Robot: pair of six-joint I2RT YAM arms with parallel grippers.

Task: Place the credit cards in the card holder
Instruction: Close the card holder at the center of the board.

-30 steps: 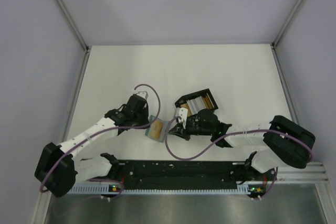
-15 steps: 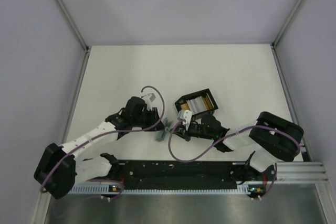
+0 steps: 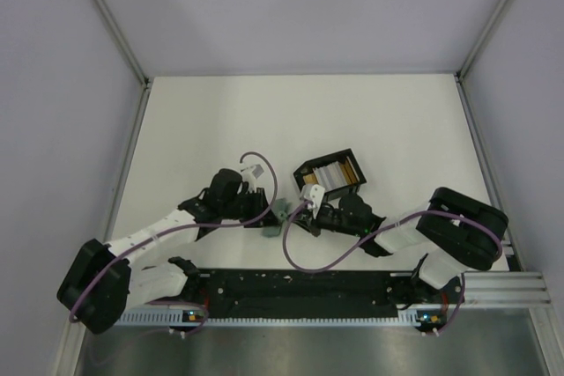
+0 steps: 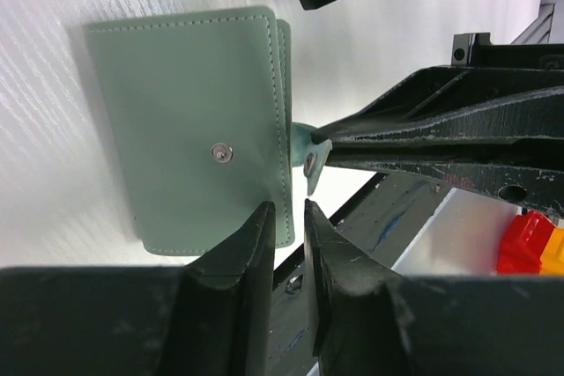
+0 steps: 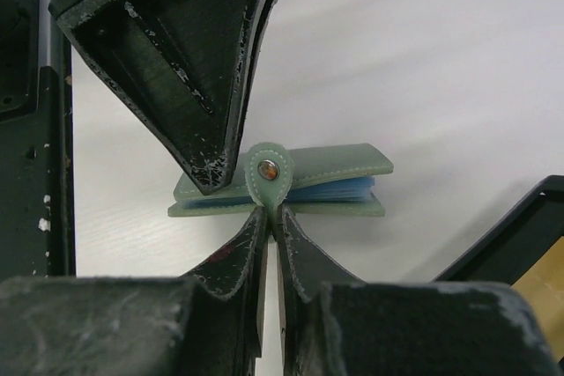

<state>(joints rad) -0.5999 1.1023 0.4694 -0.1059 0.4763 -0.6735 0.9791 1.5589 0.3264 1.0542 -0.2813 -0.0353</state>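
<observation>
Card holder point(image 4: 185, 112) is held up off white worktop point(image 3: 264, 121) by R gripper, centre of top view, btwn the two grippers and just below-left of black box point(image 3: 324, 158). It's folded over, sage-green cover up, snap stud point(image 4: 222, 153) showing. In left wrist view its long axis runs top-to-bottom of frame, and the opening edge w/ strap tab point(image 5: 269, 172) faces frame right. In right wrist view the long axis runs left-right, covers slightly agape, pale blue pockets visible btwn them.

R gripper point(image 5: 271, 213): fingers pressed together, clamped on the strap tab at mid-length of the opening edge.

L gripper point(image 4: 288, 213): fingers a narrow gap apart, tips over the holder's opening edge near bottom of left wrist frame. In right wrist view one fingertip point(image 5: 210, 184) touches the top cover just left of the tab. Can't tell if anything is pinched.

Credit cards point(image 3: 339, 172): pale and orange bands inside the black box, apart from the holder
</observation>
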